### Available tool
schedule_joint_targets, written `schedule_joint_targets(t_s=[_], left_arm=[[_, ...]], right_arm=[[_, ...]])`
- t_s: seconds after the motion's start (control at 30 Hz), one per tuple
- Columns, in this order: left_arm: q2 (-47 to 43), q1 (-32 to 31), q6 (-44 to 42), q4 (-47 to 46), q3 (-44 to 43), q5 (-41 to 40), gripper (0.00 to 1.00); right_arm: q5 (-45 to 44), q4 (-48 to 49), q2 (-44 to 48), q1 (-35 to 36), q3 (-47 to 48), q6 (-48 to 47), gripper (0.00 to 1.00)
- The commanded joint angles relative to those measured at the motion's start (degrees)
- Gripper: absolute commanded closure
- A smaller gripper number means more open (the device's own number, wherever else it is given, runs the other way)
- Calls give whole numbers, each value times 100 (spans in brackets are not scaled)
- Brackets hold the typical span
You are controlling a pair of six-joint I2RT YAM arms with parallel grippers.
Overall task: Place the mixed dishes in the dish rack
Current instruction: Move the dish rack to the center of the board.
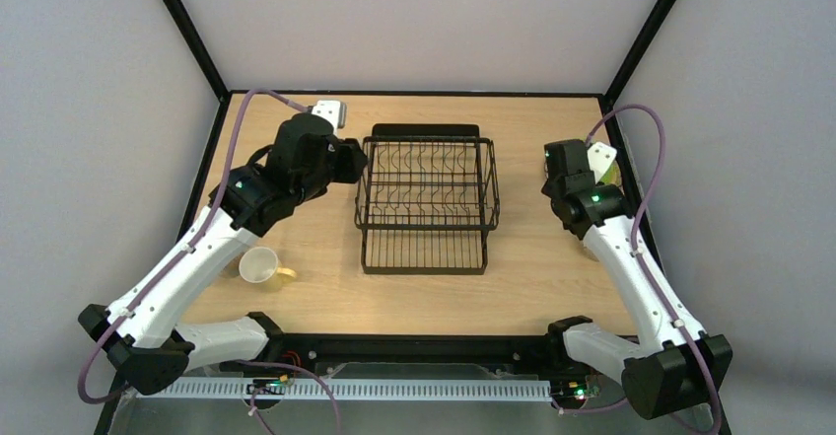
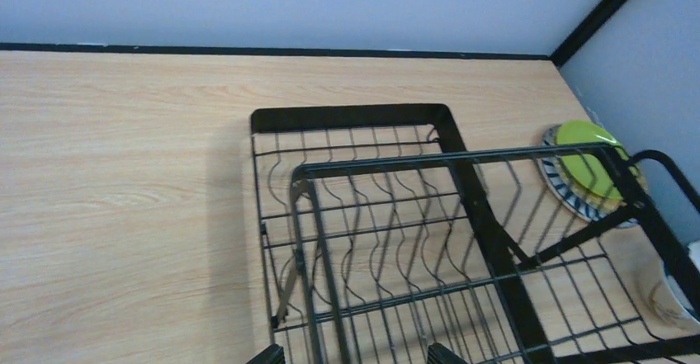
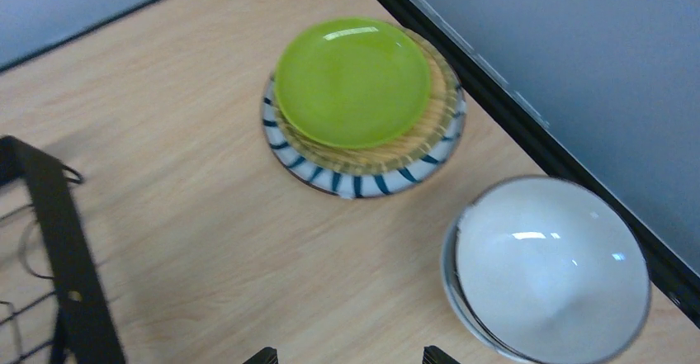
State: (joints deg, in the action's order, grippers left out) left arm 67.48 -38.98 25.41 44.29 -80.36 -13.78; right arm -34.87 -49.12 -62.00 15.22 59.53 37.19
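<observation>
The dish rack sits mid-surface with nothing loaded. The left hand is held over the rack's far-left corner, fingers apart, nothing gripped. The right hand is poised above the plate stack at the right edge, also spread and empty.

Risks, as judged: the plates are nested flat, so a fingertip is likely blocked from getting under the lime green plate. The tan plate could be dragged along, or the whole stack shoved toward the wall. The white bowl just beside the stack could be knocked on approach. A thin rim pinched near its edge may slip, and a divider slot could be missed. The rack could be snagged by the left hand, which is held close to it.

Counts: one rack; three plates — lime green on top, tan in the middle, striped-rim plate at the bottom; one mug, pale, alone at near left; one bowl — whether a second is nested beneath cannot be told. Other mugs are not in view.
</observation>
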Motion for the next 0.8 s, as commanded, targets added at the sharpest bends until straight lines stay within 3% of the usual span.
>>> schedule_joint_targets(t_s=[0.0,0.77], left_arm=[[-200,246,162,296,193,-129,1],[-302,387,775,-167,1043,242,1]], right_arm=[[578,503,-102,-19,493,-799,0],[2991,535,-694,-20,1741,-2497,2]])
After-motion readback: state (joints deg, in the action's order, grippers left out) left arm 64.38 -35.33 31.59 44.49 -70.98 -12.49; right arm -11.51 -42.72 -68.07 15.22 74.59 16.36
